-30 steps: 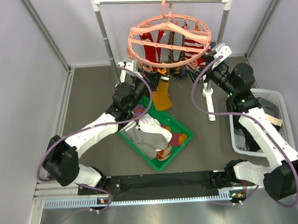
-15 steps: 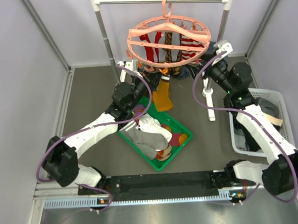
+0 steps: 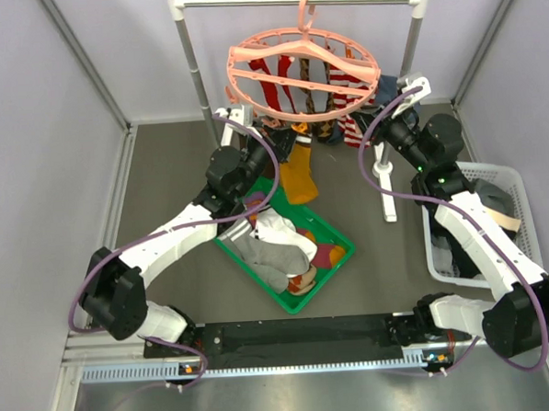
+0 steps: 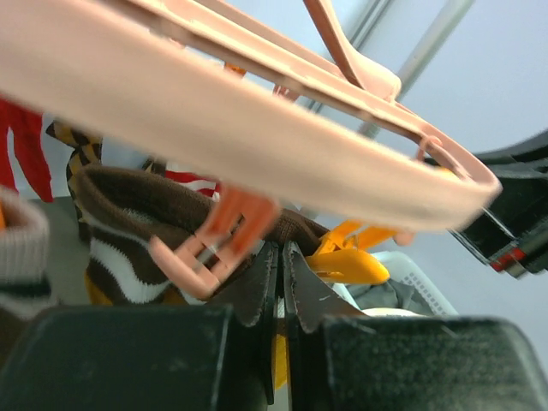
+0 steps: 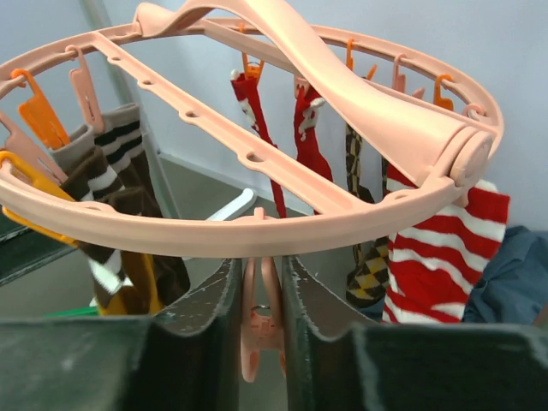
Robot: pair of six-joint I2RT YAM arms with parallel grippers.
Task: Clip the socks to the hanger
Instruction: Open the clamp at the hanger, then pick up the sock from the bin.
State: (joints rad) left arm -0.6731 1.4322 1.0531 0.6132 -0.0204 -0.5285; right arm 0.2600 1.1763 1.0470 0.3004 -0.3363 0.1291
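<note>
Right tool (image 5: 261,276) pinches a pink clip (image 5: 259,338) (under the hanger (image 5: 205,229)); left tool (image 4: 281,267) pressed together.

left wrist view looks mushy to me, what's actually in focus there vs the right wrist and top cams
Left wrist: the hanger rim and the dark fingers are soft from closeness, the brown striped sock crisper. Right wrist: hanger ring, hanging socks and the pinched clip fairly sharp, fingers dim. Top external: evenly lit, soft shadows, no glare.
</note>
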